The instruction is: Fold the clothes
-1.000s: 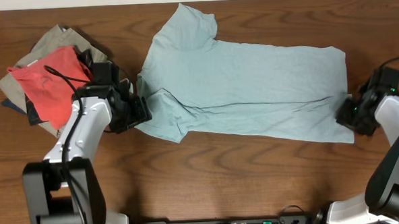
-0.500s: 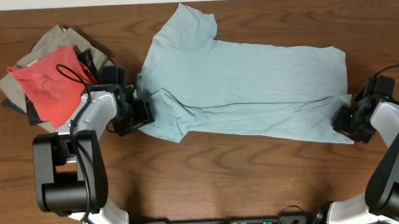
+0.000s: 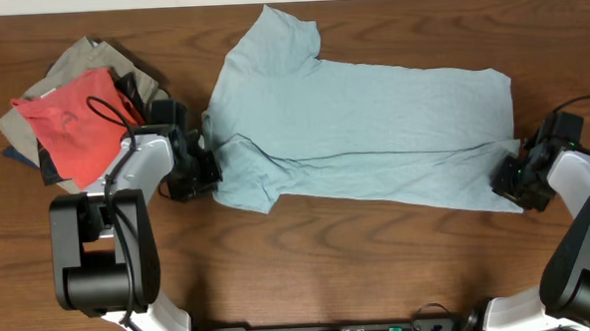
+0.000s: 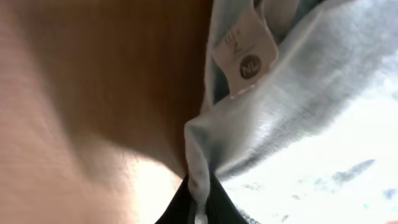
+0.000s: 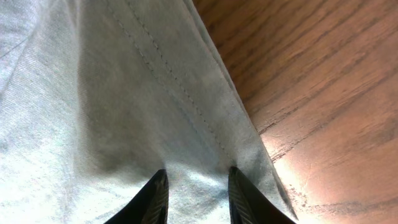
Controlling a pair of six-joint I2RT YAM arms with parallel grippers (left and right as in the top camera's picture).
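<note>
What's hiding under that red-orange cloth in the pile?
Under the red-orange garment lies a khaki-beige garment, and a dark cloth edge pokes out at its lower left. Anything deeper is covered.

Your pale light-blue T-shirt point(image 3: 363, 133) lay spread nearly flat across the middle of the surface point(image 3: 330, 274), collar end at the left, hem at the right, one short sleeve pointing to the far edge, creased lengthwise.

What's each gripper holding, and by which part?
Left gripper pinches the light-blue T-shirt at its edge by the label. Right gripper sits at the hem; hold unclear.
</note>
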